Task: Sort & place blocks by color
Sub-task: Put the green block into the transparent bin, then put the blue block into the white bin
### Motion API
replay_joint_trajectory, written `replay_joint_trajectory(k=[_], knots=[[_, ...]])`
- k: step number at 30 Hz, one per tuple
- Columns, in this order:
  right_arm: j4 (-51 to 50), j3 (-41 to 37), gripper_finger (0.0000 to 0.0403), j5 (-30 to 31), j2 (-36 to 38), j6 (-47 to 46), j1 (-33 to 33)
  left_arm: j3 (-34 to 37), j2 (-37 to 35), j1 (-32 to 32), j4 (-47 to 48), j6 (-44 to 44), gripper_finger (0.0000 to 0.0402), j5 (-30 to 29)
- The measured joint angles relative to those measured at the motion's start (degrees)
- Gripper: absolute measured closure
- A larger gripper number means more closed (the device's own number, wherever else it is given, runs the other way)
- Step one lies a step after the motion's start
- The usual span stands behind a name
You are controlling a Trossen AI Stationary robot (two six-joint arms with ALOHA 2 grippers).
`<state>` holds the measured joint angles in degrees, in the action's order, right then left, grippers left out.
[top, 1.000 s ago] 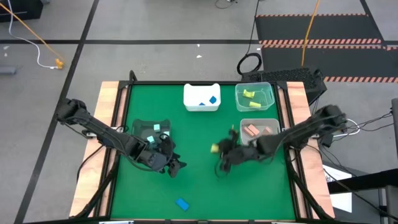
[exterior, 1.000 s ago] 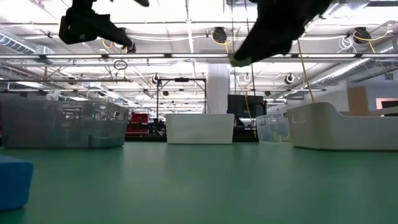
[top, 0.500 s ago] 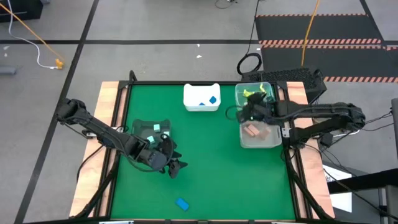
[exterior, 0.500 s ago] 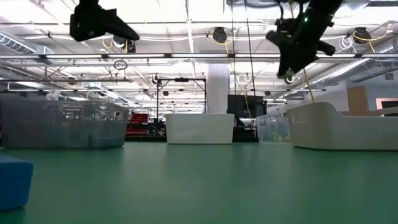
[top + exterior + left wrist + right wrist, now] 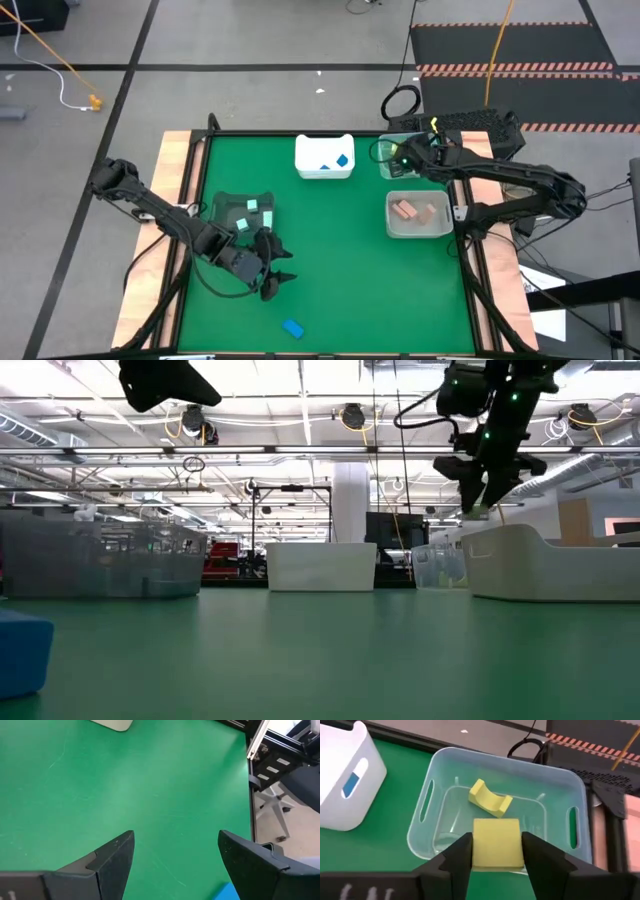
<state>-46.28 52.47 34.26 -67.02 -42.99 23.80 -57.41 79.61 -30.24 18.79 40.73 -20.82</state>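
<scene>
My right gripper [image 5: 496, 851] is shut on a yellow cube [image 5: 496, 840] over the clear bin [image 5: 410, 155] at the table's far right. A yellow arch [image 5: 490, 798] lies on that bin's floor. My left gripper [image 5: 175, 850] hangs open above the green mat at the near left, in the high view [image 5: 277, 281]. A blue block [image 5: 292, 327] lies on the mat just nearer than it, and its corner shows in the left wrist view [image 5: 227, 892]. The white bin [image 5: 324, 157] holds blue blocks, the dark bin [image 5: 243, 212] mint ones, and another bin [image 5: 418, 213] tan-pink ones. My right gripper pinches the yellow cube by two opposite side faces [image 5: 476, 845], one finger on each. The fingers slant down from above. The cube is lifted clear and sits level over the clear bin's open top, above the rim [image 5: 480, 510].
The four bins stand along the far half of the mat; the near half is open green mat apart from the blue block. Wooden table edges [image 5: 180, 150] run along both sides. A chair base and a metal frame [image 5: 270, 765] stand beyond the table's edge.
My right gripper has carried the yellow cube from the middle of the mat toward the far right, passing over the tan-pink bin, and now hangs over the clear bin. My left gripper has moved a little toward the near edge, closer to the blue block.
</scene>
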Motion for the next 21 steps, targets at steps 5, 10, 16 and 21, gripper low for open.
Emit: replay_joint_trajectory(k=[5, 10, 16, 21], knots=[[4.64, -2.63, 0.0211, -0.31, 0.0, 2.55, 2.74, -0.01, 0.0, 0.0, 1.42, -3.64, 0.0117, 1.62], [5.83, -3.04, 0.0179, -0.31, 0.3, 4.87, 4.38, 0.0, 1.65, -0.02, 2.56, -12.47, 0.0117, 4.86], [6.52, -3.04, 0.0164, -11.69, 3.08, 3.52, 3.14, 0.01, 8.52, -0.73, 1.73, -21.65, 0.0117, 17.58], [11.18, -3.04, 0.0173, -16.59, 5.2, 2.8, -2.65, 0.06, 14.74, -2.62, 0.99, -29.58, 0.0117, 20.3]])
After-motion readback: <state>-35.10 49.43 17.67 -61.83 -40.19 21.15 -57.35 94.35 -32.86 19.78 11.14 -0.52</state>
